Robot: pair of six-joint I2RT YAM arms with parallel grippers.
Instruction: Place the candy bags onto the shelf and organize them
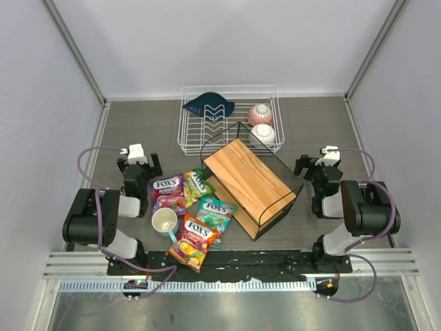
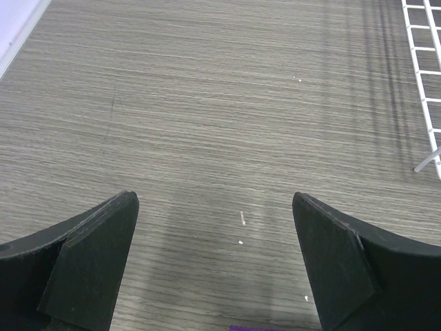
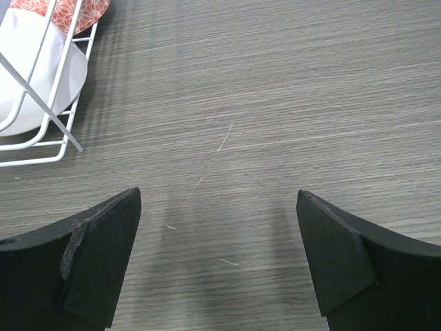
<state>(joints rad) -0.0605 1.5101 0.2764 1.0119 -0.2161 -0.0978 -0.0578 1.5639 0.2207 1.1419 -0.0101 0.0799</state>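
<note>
Four candy bags lie flat on the table, left of the shelf: purple (image 1: 167, 192), green (image 1: 198, 185), teal (image 1: 216, 212) and orange-red/yellow (image 1: 193, 241). The shelf (image 1: 248, 181), a black wire frame holding a tan wooden board, stands angled mid-table with nothing on it. My left gripper (image 1: 140, 167) (image 2: 214, 200) hovers open over bare table just left of the purple bag, and a purple sliver (image 2: 258, 328) shows at the bottom edge of its wrist view. To the right of the shelf, my right gripper (image 1: 315, 169) (image 3: 218, 194) is open over bare table.
A white wire dish rack (image 1: 227, 138) (image 2: 424, 83) (image 3: 41, 131) stands behind the shelf, holding a dark blue item (image 1: 208, 107), a patterned bowl (image 1: 260, 114) and a white bowl (image 1: 262, 134) (image 3: 34, 76). A pale cup (image 1: 165, 221) sits among the bags. Grey walls enclose the table.
</note>
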